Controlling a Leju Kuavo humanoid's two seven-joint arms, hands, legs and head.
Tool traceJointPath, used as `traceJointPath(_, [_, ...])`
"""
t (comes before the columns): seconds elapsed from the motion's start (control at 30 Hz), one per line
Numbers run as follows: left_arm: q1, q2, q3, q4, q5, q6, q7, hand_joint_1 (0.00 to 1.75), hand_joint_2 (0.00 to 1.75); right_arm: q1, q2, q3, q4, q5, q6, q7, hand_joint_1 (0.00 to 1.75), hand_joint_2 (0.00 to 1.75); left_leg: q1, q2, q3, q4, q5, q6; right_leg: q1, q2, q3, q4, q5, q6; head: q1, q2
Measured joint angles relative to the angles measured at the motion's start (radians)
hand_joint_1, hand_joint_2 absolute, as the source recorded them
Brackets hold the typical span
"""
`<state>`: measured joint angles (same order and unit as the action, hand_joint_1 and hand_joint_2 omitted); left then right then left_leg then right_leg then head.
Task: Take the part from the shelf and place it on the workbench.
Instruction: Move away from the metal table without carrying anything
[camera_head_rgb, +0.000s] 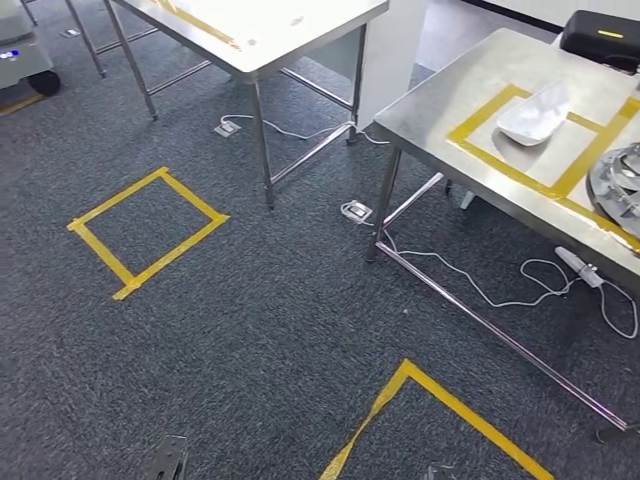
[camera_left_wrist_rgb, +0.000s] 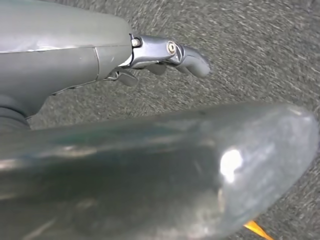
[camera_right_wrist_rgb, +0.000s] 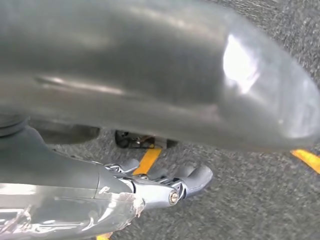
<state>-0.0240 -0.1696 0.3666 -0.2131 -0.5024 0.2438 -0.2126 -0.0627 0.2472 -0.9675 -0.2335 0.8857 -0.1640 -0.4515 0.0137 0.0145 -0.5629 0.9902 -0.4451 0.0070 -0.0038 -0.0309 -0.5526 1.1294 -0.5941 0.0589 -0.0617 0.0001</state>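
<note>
Left hand (camera_left_wrist_rgb: 166, 52): fingers stretched out, apart, empty, over carpet (camera_left_wrist_rgb: 245, 55).
Right hand (camera_right_wrist_rgb: 166, 187): fingers loosely extended, empty; blurred thumb hides much.
Metal part (camera_head_rgb: 615, 185): on workbench (camera_head_rgb: 453, 100), cut off by frame edge.

— We see speckled dark grey carpet (camera_head_rgb: 249, 330) under yellow tape squares (camera_head_rgb: 147, 232), and a silver bench (camera_head_rgb: 453, 100) bearing a white part (camera_head_rgb: 534, 115).

— We note the left hand (camera_left_wrist_rgb: 166, 52) is glossy grey; the right hand (camera_right_wrist_rgb: 166, 187), likewise grey, hangs above yellow tape.
</note>
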Motion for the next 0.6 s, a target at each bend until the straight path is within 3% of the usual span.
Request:
traceJointPath(0.07, [-0.003,0.0,-0.001,0.0,0.0,0.0,0.0,0.0,0.0,0.002,0.0,0.0,0.0,0.0,0.0,0.0,0.0,0.0,-0.006,-0.028,-0.008,0.0,0.006,0.009,0.002,0.024,-0.07,0.137,-0.047,-0.004,0.005,0.0])
traceJointPath(0.1, [-0.002,0.0,-0.001,0.0,0.0,0.0,0.0,0.0,0.0,0.003,0.0,0.0,0.0,0.0,0.0,0.0,0.0,0.0,-0.01,-0.043,-0.011,0.0,0.009,0.012,0.003,0.027,-0.087,0.164,-0.044,-0.008,0.006,0.0])
traceJointPath(0.13, [-0.001,0.0,-0.001,0.0,0.0,0.0,0.0,0.0,0.0,0.003,0.0,0.0,0.0,0.0,0.0,0.0,0.0,0.0,-0.013,-0.058,-0.012,0.0,0.011,0.013,0.005,0.03,-0.086,0.153,-0.024,-0.013,0.006,0.0])
traceJointPath(0.17, [0.001,0.001,-0.001,0.001,0.0,0.0,0.0,0.0,0.0,0.003,0.0,0.0,0.0,0.0,0.0,0.0,0.0,0.0,-0.015,-0.073,-0.013,0.0,0.014,0.013,0.006,0.037,-0.065,0.102,0.012,-0.019,0.006,0.0])
traceJointPath(0.23, [0.0,0.0,-0.001,0.001,0.0,0.0,0.0,0.0,0.0,0.003,0.0,0.0,0.0,0.0,0.0,0.0,0.0,0.0,-0.017,-0.101,-0.015,0.002,0.019,0.009,0.006,0.08,-0.002,-0.037,0.077,-0.032,0.007,0.0])
traceJointPath(0.3, [-0.001,-0.001,-0.001,0.001,-0.004,0.0,0.0,0.0,0.0,0.001,0.0,0.0,0.0,0.0,0.001,-0.001,0.0,0.0,-0.016,-0.123,-0.024,0.003,0.025,0.0,0.005,0.115,0.031,-0.116,0.095,-0.035,0.008,0.0])
traceJointPath(0.37, [0.001,0.0,-0.003,0.002,-0.013,0.0,0.001,0.0,0.0,-0.001,0.002,0.0,0.0,0.001,0.003,-0.003,0.0,0.0,-0.013,-0.143,-0.034,0.001,0.034,-0.013,0.006,0.106,0.035,-0.129,0.096,-0.036,0.007,0.0])
traceJointPath(0.4, [0.004,0.0,-0.004,0.003,-0.017,0.0,0.003,0.0,0.0,-0.002,0.003,0.0,0.0,0.002,0.005,-0.005,0.0,0.0,-0.012,-0.14,-0.039,0.003,0.034,-0.019,0.006,0.095,0.037,-0.134,0.101,-0.04,0.007,0.0])
traceJointPath(0.47, [0.005,-0.002,-0.007,0.005,-0.024,0.002,0.005,0.0,0.0,0.0,0.004,0.0,0.0,0.004,0.017,-0.009,0.0,0.0,-0.013,-0.098,-0.065,0.05,0.0,-0.029,0.002,0.068,0.041,-0.144,0.113,-0.048,0.001,0.0])
traceJointPath(0.53, [0.001,-0.005,-0.009,0.005,-0.029,0.003,0.005,0.0,0.0,0.004,0.002,0.0,0.0,0.007,0.038,-0.011,0.0,0.0,-0.013,-0.046,-0.121,0.168,-0.071,-0.039,0.002,0.036,0.039,-0.148,0.116,-0.051,-0.005,0.0])
traceJointPath(0.6, [-0.001,-0.007,-0.009,0.005,-0.029,0.003,-0.002,0.0,0.0,0.006,-0.002,0.0,0.0,0.015,0.056,-0.013,0.0,0.0,-0.009,-0.029,-0.164,0.266,-0.107,-0.048,0.002,0.002,0.037,-0.147,0.116,-0.051,-0.006,0.0])
